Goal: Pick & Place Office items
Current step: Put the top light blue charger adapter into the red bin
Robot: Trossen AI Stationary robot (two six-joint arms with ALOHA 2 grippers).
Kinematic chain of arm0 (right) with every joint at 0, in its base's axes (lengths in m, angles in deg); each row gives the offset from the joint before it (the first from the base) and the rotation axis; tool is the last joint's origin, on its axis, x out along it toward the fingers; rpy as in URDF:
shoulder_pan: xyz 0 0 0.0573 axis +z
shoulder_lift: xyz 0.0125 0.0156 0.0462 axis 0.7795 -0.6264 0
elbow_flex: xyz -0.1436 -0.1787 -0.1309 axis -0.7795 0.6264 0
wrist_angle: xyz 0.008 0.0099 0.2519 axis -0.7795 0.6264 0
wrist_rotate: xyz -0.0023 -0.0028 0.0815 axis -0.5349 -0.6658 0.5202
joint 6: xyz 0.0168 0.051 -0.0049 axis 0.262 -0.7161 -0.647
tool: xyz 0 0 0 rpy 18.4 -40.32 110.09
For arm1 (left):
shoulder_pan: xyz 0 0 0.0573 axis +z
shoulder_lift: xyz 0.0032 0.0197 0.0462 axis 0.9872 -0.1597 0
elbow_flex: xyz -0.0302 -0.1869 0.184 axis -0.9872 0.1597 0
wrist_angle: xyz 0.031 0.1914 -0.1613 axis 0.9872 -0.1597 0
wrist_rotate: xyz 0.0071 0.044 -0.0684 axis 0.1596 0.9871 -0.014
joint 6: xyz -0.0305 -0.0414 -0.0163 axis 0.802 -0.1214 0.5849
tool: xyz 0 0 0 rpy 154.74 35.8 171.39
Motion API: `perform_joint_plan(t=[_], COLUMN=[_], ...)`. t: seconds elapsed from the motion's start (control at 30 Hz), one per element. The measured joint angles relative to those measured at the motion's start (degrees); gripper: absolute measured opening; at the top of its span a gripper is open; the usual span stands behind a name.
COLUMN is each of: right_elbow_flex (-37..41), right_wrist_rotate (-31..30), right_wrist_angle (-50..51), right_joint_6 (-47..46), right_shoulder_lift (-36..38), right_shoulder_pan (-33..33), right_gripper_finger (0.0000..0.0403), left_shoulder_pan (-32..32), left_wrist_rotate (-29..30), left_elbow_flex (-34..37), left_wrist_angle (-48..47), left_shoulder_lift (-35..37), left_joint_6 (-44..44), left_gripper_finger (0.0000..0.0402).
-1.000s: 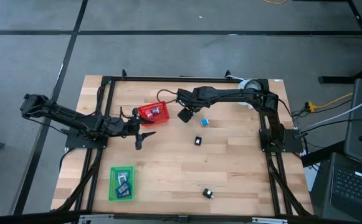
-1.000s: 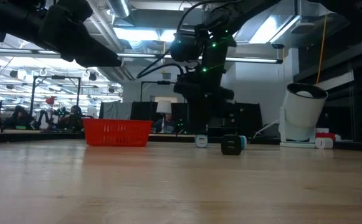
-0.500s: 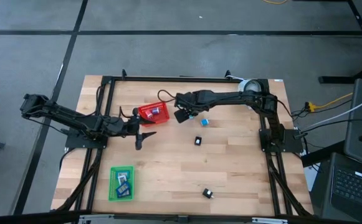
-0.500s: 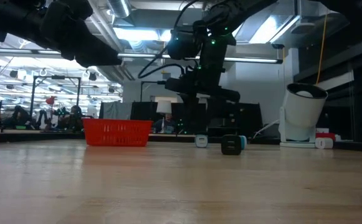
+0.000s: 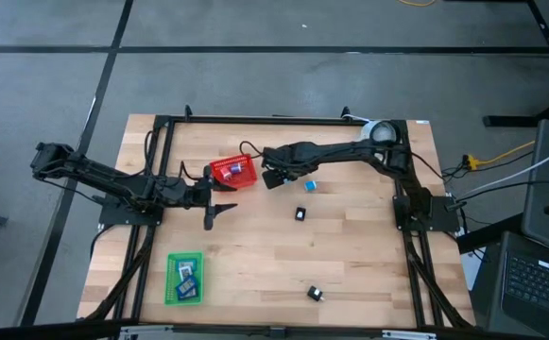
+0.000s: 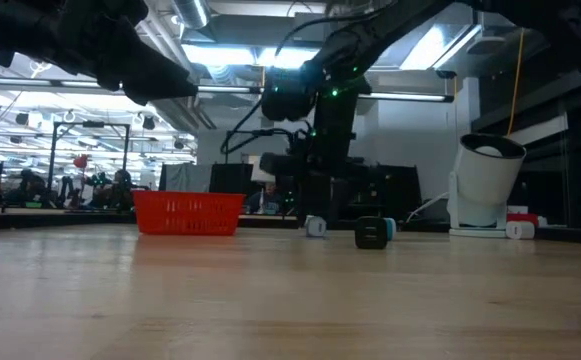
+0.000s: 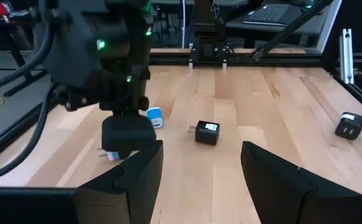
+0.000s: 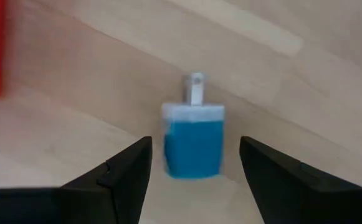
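Observation:
My right gripper (image 5: 274,177) is open just right of the red mesh basket (image 5: 231,171). It hangs low over a small blue-and-white plug piece (image 8: 193,140). That piece lies on the wood between the two fingers with a gap on each side, and it also shows in the left wrist view (image 7: 113,153). A second blue piece (image 5: 308,185) and a black piece (image 5: 300,214) lie to the right. Another black piece (image 5: 314,294) lies near the front edge. My left gripper (image 5: 213,212) is open and empty, left of the middle.
The red basket holds a few small pieces. A flat green tray (image 5: 184,278) with small pieces lies at the front left. A white cylinder (image 6: 485,185) stands at the far right corner. Black frame rails (image 5: 165,132) run along the left, right and far edges.
My right gripper has gone a little toward the table's left edge, closer to the red basket.

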Motion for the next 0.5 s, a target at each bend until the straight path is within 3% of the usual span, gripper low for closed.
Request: perform_joint_plan(t=[0.33, 0.5], right_elbow_flex=[0.00, 0.00], right_wrist_rotate=[-2.54, -2.13], right_wrist_angle=[-2.24, -2.65], right_joint_6=[3.05, 4.35], right_shoulder_lift=[-1.28, -1.28], right_shoulder_pan=[-1.27, -1.39], right_gripper_finger=[0.0246, 0.0217], left_shoulder_pan=[0.00, 0.01], left_wrist_rotate=[0.06, 0.07], left_elbow_flex=[0.02, 0.00], left_wrist_angle=[-0.02, -0.04], left_shoulder_lift=[0.00, 0.00], left_joint_6=[-0.29, -0.38], left_gripper_finger=[0.0212, 0.0212])
